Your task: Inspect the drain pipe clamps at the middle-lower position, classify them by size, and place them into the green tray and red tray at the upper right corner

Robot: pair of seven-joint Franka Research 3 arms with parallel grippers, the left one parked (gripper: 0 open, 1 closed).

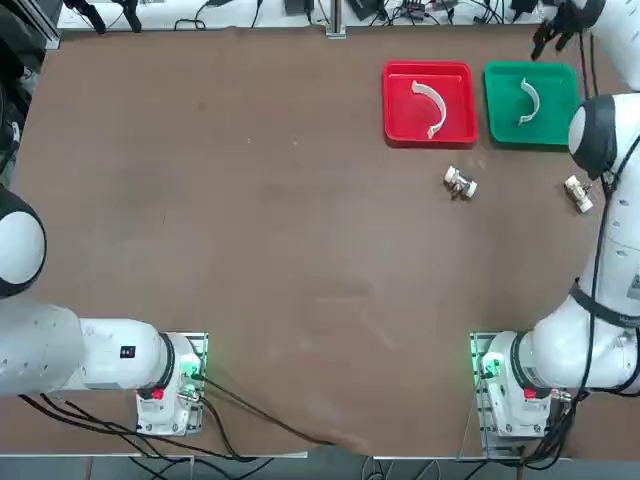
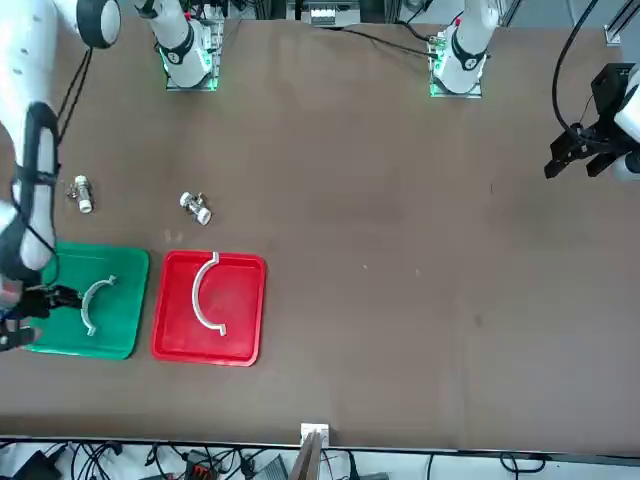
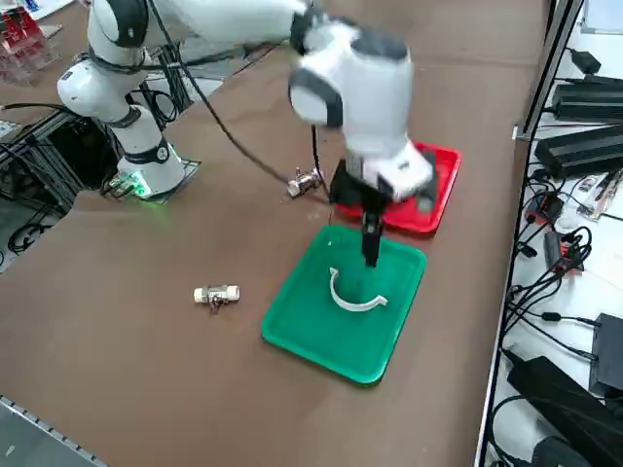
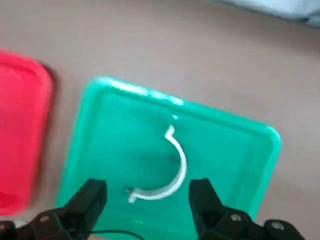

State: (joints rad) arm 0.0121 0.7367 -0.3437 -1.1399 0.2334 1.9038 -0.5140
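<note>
Over at the worktop's [image 1: 250, 250] far right corner, both drain pipe clamps are sitting in trays. The smaller clamp [image 4: 167, 170], a thin white C-shaped strip with a little kink at one end, lies flat in the green tray [image 4: 240, 140], curve bowed outward, roughly at the tray's middle. Alongside, the larger clamp [image 1: 431, 106], same thin white half-ring but a wider arc, rests flat in the red tray [image 1: 400, 125]. The two trays lie side by side, close together but not touching.

The right tool [image 4: 147, 200] hangs above the green tray with its fingers spread apart and nothing between them; the smaller clamp shows in the gap, down on the tray floor.

Two small silver-white fittings lie on the worktop near the trays: one fitting [image 1: 460, 183] just short of the red tray, the other fitting [image 1: 578, 193] close to the worktop's right edge.

From overhead the tool's dark fingers show near the top edge of the view, and from the side the red tray is largely covered by the wrist.
</note>
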